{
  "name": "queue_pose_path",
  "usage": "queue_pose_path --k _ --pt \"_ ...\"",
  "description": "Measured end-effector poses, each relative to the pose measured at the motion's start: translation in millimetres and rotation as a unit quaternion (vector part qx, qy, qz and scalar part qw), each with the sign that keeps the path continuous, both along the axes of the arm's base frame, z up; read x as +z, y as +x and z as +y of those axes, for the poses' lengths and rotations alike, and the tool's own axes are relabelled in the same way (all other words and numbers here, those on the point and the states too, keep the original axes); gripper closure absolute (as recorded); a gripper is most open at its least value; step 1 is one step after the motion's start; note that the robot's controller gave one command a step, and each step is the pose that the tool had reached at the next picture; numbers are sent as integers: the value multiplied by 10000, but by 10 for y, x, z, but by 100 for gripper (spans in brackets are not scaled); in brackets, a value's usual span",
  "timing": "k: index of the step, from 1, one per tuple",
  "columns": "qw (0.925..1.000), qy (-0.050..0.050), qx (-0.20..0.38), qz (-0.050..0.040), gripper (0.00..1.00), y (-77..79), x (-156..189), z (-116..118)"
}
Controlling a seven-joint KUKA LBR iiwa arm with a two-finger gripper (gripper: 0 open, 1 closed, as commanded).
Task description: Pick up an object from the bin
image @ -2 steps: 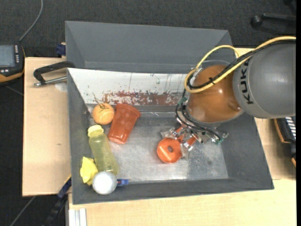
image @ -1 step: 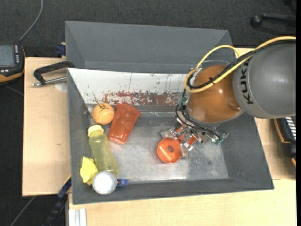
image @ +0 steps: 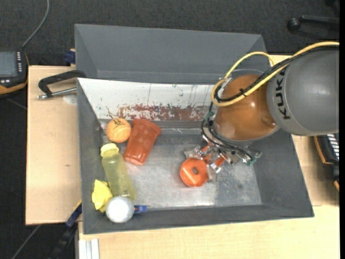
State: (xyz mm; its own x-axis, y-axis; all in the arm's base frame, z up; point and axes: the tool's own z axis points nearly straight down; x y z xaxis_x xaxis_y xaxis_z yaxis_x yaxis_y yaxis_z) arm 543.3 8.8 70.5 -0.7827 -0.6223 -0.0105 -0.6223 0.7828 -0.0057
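My gripper (image: 213, 158) is low in the right half of the bin, under the arm's orange cover. Its tip is right against the upper right side of a round orange-red thing (image: 192, 173) with a dark spot on top, which lies on the bin floor near the middle. I cannot tell from this angle whether that thing is gripped. An orange-red plastic cup (image: 142, 140) lies on its side further left, apart from the gripper.
Along the left wall lie a small orange ball (image: 118, 129), a pale yellow-green bottle (image: 118, 176), a yellow crumpled thing (image: 101, 195) and a white ball (image: 119, 209). The arm's bulk hangs over the bin's right rear corner.
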Motion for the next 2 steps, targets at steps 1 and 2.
queue_pose_path --k 1,2 --pt "10000 0 0 0 100 0 0 0" --pt "10000 0 0 0 100 0 0 0"
